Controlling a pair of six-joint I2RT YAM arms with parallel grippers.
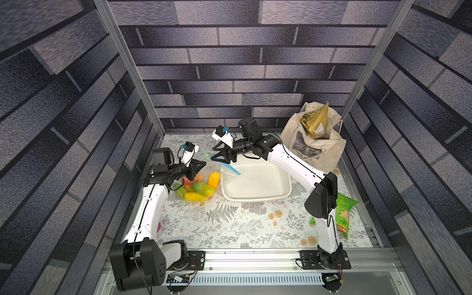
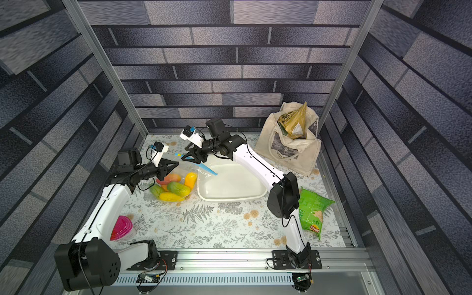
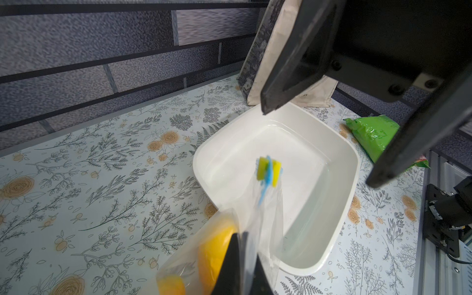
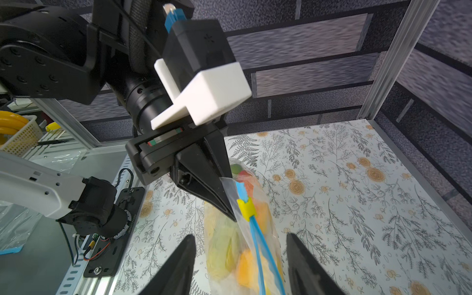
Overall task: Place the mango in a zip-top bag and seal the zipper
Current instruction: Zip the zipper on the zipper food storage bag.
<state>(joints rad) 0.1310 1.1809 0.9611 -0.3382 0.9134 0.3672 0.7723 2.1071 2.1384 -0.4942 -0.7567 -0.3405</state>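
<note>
The clear zip-top bag [image 1: 204, 176] lies left of the tray, with yellow, green and red-orange mango fruit [image 1: 201, 188] inside it. Its mouth is lifted, and the light-blue zipper [image 1: 229, 168] runs up to a yellow piece [image 4: 246, 208] at its end. My left gripper [image 3: 242, 242] is shut on the bag's plastic just below the zipper, and it shows in the right wrist view too [image 4: 227, 204]. My right gripper [image 4: 240, 242] is open. Its fingers stand on either side of the zipper [image 4: 258, 245] with a gap to each. Both top views show the two grippers close together above the bag.
A white tray [image 1: 255, 199] sits right of the bag, under the zipper's far end. A beige canvas tote [image 1: 314, 148] stands at the back right. A green snack packet [image 1: 344, 214] lies by the right arm's base. A pink object [image 2: 122, 227] lies beside the left arm.
</note>
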